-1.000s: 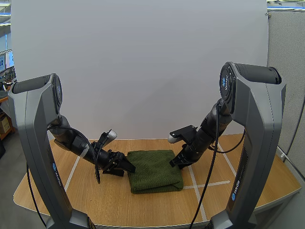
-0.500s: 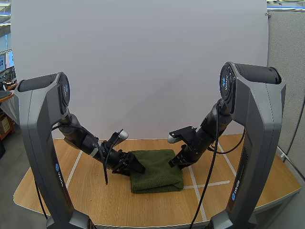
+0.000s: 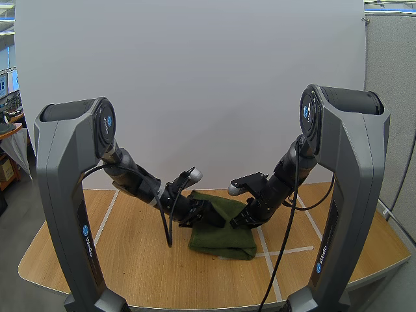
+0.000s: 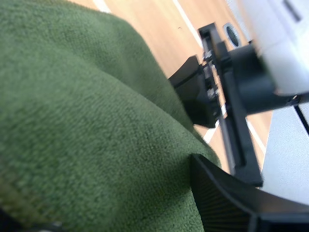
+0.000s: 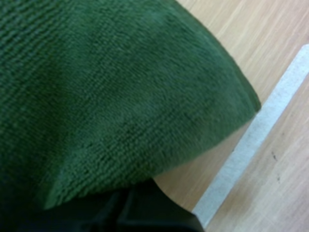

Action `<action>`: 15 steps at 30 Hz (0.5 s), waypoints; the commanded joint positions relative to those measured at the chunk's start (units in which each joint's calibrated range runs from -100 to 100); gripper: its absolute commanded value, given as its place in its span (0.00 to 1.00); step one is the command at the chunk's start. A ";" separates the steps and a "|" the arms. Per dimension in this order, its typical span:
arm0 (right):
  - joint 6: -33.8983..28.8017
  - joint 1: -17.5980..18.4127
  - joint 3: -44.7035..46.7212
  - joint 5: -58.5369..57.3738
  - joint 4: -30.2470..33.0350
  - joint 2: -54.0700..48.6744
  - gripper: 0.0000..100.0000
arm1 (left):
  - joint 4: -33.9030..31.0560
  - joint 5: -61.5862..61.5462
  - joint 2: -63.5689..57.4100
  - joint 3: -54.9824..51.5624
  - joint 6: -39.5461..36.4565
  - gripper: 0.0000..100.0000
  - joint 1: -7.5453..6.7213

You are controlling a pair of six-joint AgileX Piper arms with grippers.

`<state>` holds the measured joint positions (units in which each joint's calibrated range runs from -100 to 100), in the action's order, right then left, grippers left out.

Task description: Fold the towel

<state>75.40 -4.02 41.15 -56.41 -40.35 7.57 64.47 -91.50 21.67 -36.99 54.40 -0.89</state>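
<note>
Green towel [image 3: 224,238] on table [image 3: 123,260], folded thick, plush. Left gripper [image 3: 209,216] open, raised over middle; right gripper [image 3: 242,220] pinches right edge.

The towel [image 3: 224,229] lies on the table [image 3: 123,260], a little right of centre. My left gripper [image 3: 209,218] sits over its left part, with the fingers [image 4: 227,205] open. My right gripper [image 3: 239,222] is at the towel's right edge, facing the left one across it. A tape line [image 3: 268,263] runs just right of the towel, well in front of the towel's back edge.
</note>
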 commanded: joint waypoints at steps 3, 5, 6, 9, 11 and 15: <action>0.27 0.05 0.47 -3.19 1.16 0.85 0.00 | 4.13 -1.45 -0.07 0.93 -0.20 0.99 -2.30; 0.27 0.05 0.47 -3.19 1.16 0.85 0.00 | 4.44 -1.22 -0.07 0.93 -0.20 0.99 -2.63; 0.27 0.05 0.47 -3.29 1.03 0.85 0.00 | 4.68 -1.21 -0.07 0.93 -0.20 0.99 -2.74; 0.27 0.05 0.47 -3.29 1.03 0.85 0.00 | 5.31 -0.67 0.04 0.93 -0.20 0.99 -3.01; 0.27 0.05 0.47 -3.29 0.88 0.85 0.00 | 5.46 -0.03 0.04 0.93 -0.20 0.97 -3.10; 0.27 0.05 0.47 -3.29 0.88 0.85 0.00 | 6.23 1.52 0.04 0.93 -0.20 0.73 -3.10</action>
<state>75.40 -4.02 41.15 -56.84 -40.35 7.57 68.14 -91.17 21.67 -36.41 54.40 -3.43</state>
